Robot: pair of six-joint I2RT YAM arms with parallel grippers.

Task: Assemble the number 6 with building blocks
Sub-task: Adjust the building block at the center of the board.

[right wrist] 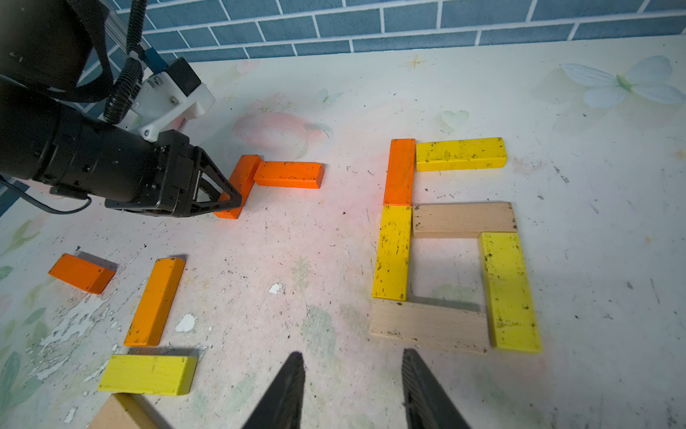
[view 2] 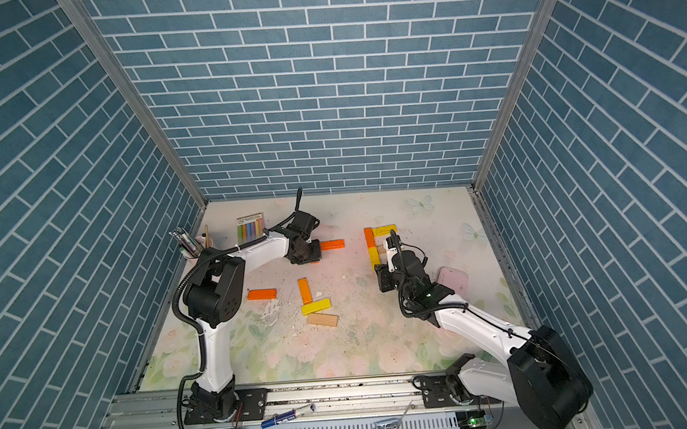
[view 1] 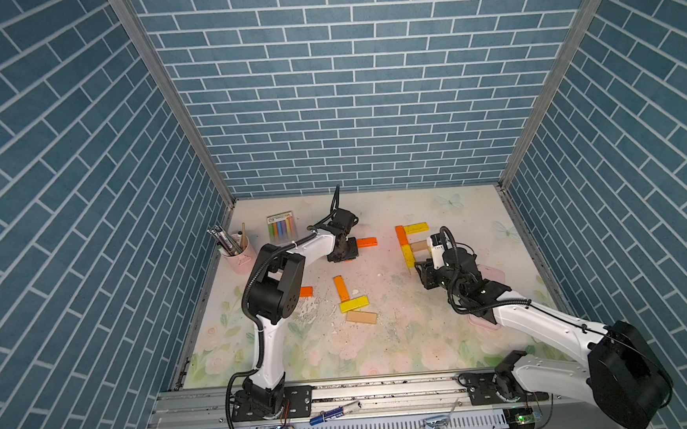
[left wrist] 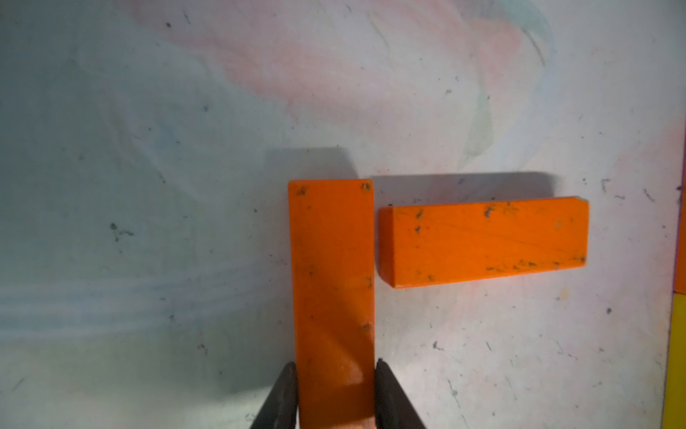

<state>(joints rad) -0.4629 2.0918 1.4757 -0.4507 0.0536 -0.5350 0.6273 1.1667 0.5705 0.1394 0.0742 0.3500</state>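
Desk: What surrounds the blocks on the worktop?

Photographer: A pack of chalk sticks lies near the back left corner. A pink tray sits on the right, partly covered by the right arm. Four spare bars lie left of centre: a loose orange bar, a yellow bar, a tan bar and an outer orange bar. The left arm's elbow partly hides that last one in a top view.

Desk: And the arms?

Photographer: The left arm bends up at the elbow and reaches toward the back. Its left hand is clamped across an orange bar, and a second orange bar lies crosswise just beside it. The right arm stretches low from the front rail and blocks the lower part of the digit in both top views. The right hand hovers near the bottom tan bar, fingers apart, gripping nothing.

Desk: Where is the digit?

Photographer: The number 6 lies right of centre. It is made of six bars laid end to end: one orange, three yellow, two tan.

Desk: Any containers?

Photographer: A pink cup at the left edge holds a bunch of pens.
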